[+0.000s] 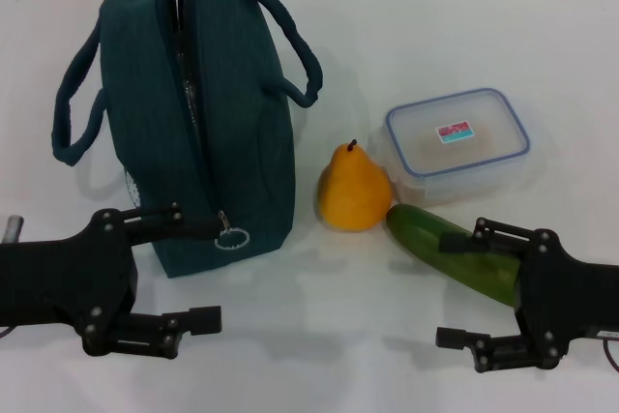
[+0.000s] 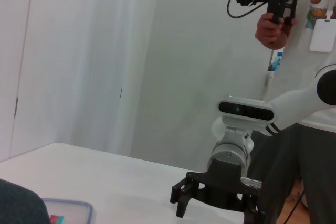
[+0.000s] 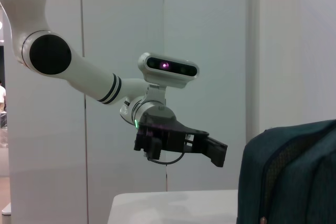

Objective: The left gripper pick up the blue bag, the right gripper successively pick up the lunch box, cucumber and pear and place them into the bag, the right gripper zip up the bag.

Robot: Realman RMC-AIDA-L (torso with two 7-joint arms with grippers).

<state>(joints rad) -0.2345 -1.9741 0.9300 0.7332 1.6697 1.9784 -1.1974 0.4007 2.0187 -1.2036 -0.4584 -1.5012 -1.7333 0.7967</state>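
White table (image 1: 464, 36), smooth and matte, spans the whole head view; a tiled wall edge runs along its far side.

Directly on it:
- Blue bag (image 1: 232, 123), far left of centre, standing upright on its narrow side, zipper edge facing the camera, ring pull hanging low near the base. Two loop handles stick out, one to each side.
- Pear (image 1: 353, 191), just right of the bag, upright, stem up.
- Lunch box (image 1: 457, 144), right of and behind the pear, lid on, sticker up.
- Cucumber (image 1: 455, 250), lying diagonally in front of the lunch box, one end near the pear's base.
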